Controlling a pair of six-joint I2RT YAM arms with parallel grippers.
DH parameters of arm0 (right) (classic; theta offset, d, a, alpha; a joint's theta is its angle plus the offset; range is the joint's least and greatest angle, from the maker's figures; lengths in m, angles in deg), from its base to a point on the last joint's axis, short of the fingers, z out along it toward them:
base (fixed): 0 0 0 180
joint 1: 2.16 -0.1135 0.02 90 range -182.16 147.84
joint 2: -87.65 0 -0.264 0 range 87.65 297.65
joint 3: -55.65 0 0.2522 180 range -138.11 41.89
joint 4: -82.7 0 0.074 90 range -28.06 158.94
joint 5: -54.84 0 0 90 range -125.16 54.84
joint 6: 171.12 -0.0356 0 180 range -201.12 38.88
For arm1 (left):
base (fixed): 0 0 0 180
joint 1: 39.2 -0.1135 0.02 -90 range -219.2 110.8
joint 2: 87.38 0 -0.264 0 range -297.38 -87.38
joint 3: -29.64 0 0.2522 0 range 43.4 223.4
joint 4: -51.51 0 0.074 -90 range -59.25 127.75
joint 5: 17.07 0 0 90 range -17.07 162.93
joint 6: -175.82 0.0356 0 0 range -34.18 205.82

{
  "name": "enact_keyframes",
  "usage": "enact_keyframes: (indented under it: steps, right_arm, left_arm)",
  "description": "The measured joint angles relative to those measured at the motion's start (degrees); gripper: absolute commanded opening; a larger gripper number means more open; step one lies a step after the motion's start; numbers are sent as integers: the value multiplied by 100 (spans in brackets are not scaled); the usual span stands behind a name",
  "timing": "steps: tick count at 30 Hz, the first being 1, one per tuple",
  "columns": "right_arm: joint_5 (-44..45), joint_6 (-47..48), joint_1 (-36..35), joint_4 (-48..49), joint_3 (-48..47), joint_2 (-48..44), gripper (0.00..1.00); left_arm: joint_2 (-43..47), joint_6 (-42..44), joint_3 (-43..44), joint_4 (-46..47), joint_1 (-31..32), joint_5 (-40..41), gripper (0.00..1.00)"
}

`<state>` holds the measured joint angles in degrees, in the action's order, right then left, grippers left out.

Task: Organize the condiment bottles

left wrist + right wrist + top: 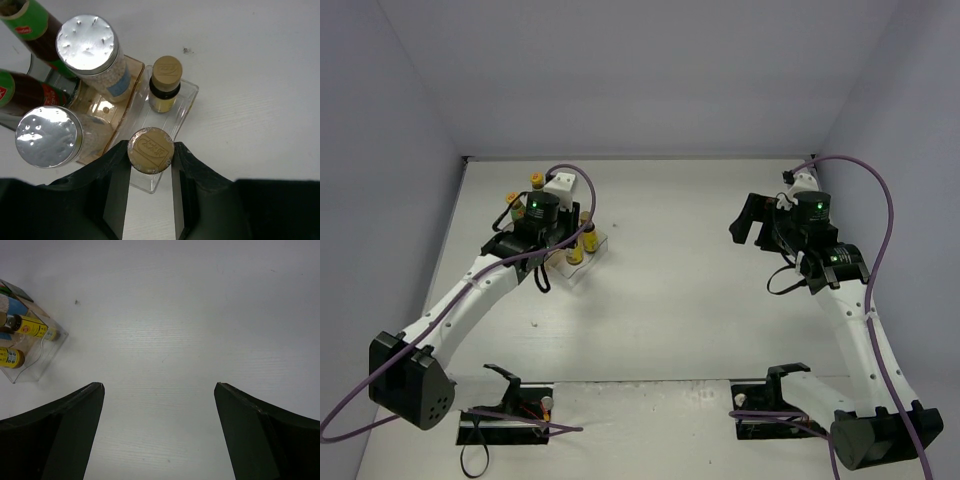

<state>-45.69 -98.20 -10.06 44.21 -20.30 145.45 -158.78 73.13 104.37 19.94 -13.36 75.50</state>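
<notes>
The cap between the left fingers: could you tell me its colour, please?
That cap is tan, embossed; clearest in the left wrist view.

Overhead and wrist views sharing rack [187, 97]

White arms [470, 290], black claws [150, 159], purple cables [891, 230]

jars [90, 44]: silver lids | short bottles [151, 150]: tan caps | sauce bottles [32, 24]: green-red labels | table [250, 75]: white
</notes>
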Motion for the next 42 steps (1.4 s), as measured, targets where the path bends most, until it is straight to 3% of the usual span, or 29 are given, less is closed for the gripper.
enact_keyframes:
  steps: [17,20,30,35,42]
  right_arm:
    - [-68,61,0,55,131,-22,98]
    - [-92,61,0,55,168,-22,98]
    - [-96,61,0,133,205,-28,98]
    - [-109,61,0,136,264,-28,98]
    - [-136,63,0,146,264,-28,100]
  left_arm:
    - [-249,-9,-772,588,-422,-129,4]
    - [-267,-42,-942,671,-422,-127,12]
    - [-149,-258,-1215,1043,-422,-122,59]
    - [-22,-286,-1228,1034,-422,-125,69]
    - [310,-299,-1038,551,-422,-70,71]
